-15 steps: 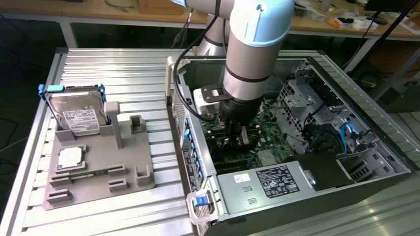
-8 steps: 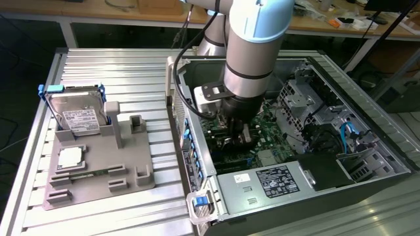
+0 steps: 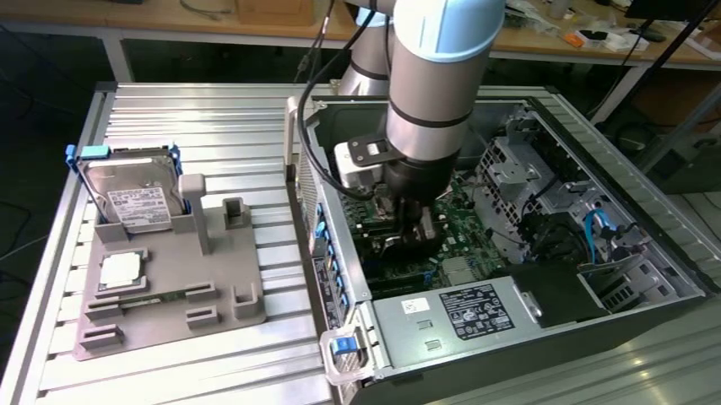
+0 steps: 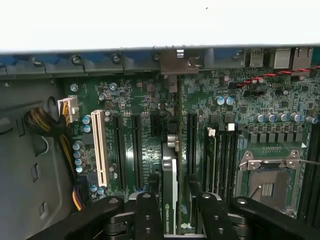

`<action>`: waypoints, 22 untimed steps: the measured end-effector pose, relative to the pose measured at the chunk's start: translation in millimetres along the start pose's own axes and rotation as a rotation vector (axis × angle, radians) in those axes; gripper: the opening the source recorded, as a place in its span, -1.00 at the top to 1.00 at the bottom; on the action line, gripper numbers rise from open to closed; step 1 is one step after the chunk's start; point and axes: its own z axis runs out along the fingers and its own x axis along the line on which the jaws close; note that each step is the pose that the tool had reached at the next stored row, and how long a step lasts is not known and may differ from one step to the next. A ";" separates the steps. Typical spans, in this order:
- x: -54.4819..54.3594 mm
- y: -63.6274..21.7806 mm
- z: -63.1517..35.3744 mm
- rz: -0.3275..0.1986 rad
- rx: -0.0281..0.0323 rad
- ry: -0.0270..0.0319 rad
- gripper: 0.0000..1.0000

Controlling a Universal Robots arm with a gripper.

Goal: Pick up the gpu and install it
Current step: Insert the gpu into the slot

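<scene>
The gpu (image 4: 170,172) appears edge-on in the wrist view as a thin dark card with a silver edge, standing upright over the green motherboard (image 4: 145,150) among its long black slots. Its silver bracket (image 4: 176,62) meets the case's rear wall. My gripper (image 4: 178,202) is part open around the card, with a black finger (image 4: 149,212) on each side. In the exterior view, my gripper (image 3: 411,232) reaches down inside the open computer case (image 3: 631,211), low over the board.
A white slot (image 4: 98,147), memory slots (image 4: 220,150) and the open CPU socket (image 4: 267,182) flank the card. The power supply (image 3: 474,308) fills the case's near end. Outside, a grey fixture (image 3: 169,295) holds a hard drive (image 3: 133,198) and a CPU chip (image 3: 121,270).
</scene>
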 end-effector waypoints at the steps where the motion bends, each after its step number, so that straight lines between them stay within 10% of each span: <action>1: 0.0 -0.2 -1.0 0.000 0.0025 0.0001 0.32; 7: -0.1 -0.8 -4.9 0.000 0.0124 -0.0004 0.48; 12: -0.1 -0.9 -5.2 0.000 0.0128 0.0001 0.79; 22: -0.1 -0.9 -5.2 0.000 0.0128 0.0001 0.79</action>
